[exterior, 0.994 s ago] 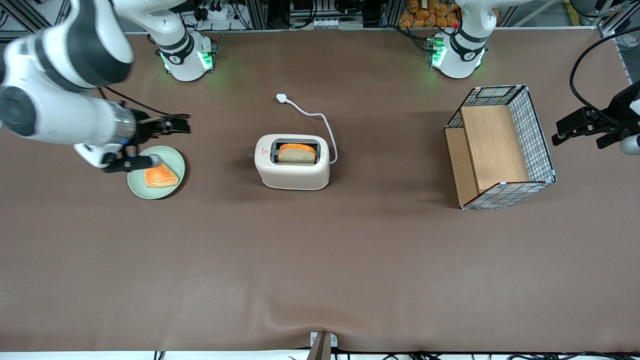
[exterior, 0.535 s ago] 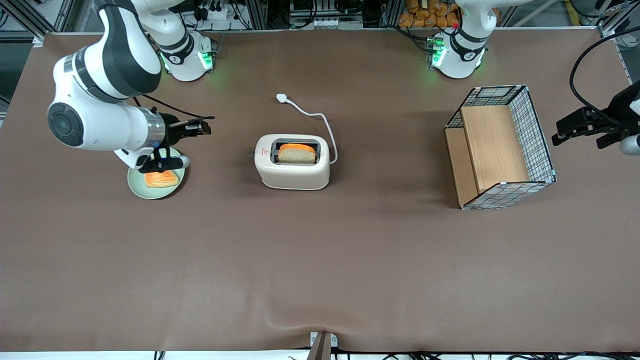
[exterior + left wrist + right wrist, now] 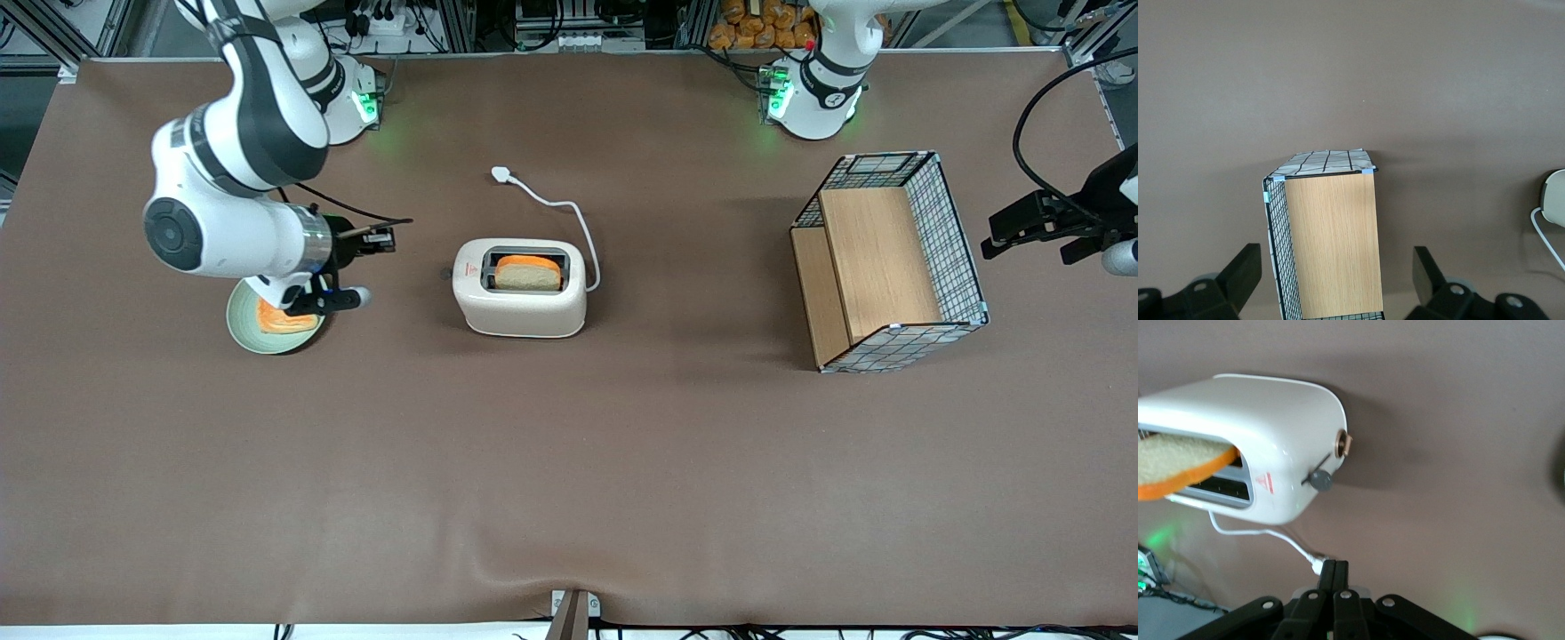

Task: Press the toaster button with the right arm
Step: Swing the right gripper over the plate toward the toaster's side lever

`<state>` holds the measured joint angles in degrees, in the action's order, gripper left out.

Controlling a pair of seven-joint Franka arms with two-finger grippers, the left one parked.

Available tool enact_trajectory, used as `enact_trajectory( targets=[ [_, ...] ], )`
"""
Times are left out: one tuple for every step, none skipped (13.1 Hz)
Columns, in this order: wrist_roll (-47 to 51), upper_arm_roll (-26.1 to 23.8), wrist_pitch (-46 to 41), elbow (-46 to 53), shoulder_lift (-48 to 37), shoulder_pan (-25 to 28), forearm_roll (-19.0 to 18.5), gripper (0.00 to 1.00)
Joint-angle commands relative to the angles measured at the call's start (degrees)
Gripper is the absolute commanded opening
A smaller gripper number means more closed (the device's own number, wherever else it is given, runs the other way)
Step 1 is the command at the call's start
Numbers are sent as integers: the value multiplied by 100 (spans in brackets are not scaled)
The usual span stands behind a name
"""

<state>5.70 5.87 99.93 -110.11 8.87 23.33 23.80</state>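
Note:
The cream-white toaster (image 3: 520, 302) stands mid-table with a slice of toast (image 3: 528, 272) in its slot. It also shows in the right wrist view (image 3: 1271, 440). The toaster button (image 3: 1320, 480), a small round grey knob, sticks out of the narrow end face beside a copper-rimmed dial (image 3: 1343, 445). In the front view the button (image 3: 447, 274) is a faint nub on the end facing my gripper. My right arm's gripper (image 3: 384, 238) hovers toward the working arm's end of the table, apart from the toaster. Its fingers (image 3: 1335, 577) are pressed together and hold nothing.
A green plate (image 3: 244, 336) with an orange toast piece (image 3: 283, 322) lies partly under my wrist. The white cord and plug (image 3: 502, 175) trail from the toaster, farther from the front camera. A wire basket with wooden shelves (image 3: 889, 258) stands toward the parked arm's end.
My right arm has swung in from the table's end toward the toaster, and the gripper is now closer to the toaster's button end. The toaster has not moved.

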Motion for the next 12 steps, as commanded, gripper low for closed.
enact_trajectory(
  targets=[
    [19, 46, 587, -361, -9, 224, 300, 0],
    [19, 46, 746, -397, 53, 285, 327, 0],
    [2, 46, 860, -406, 140, 295, 336, 0],
    [-16, 46, 949, -406, 202, 304, 345, 0],
    [-33, 46, 1010, -406, 272, 304, 371, 0],
    [-42, 46, 1072, -415, 325, 312, 458, 0],
    [-42, 37, 1177, -415, 395, 347, 546, 0],
    [-60, 46, 1274, -415, 448, 417, 582, 0],
    [-60, 46, 1336, -415, 501, 453, 591, 0],
    [-69, 46, 1371, -415, 528, 488, 591, 0],
    [-69, 46, 1371, -415, 563, 497, 591, 0],
    [-86, 46, 1371, -424, 572, 497, 591, 0]
  ],
)
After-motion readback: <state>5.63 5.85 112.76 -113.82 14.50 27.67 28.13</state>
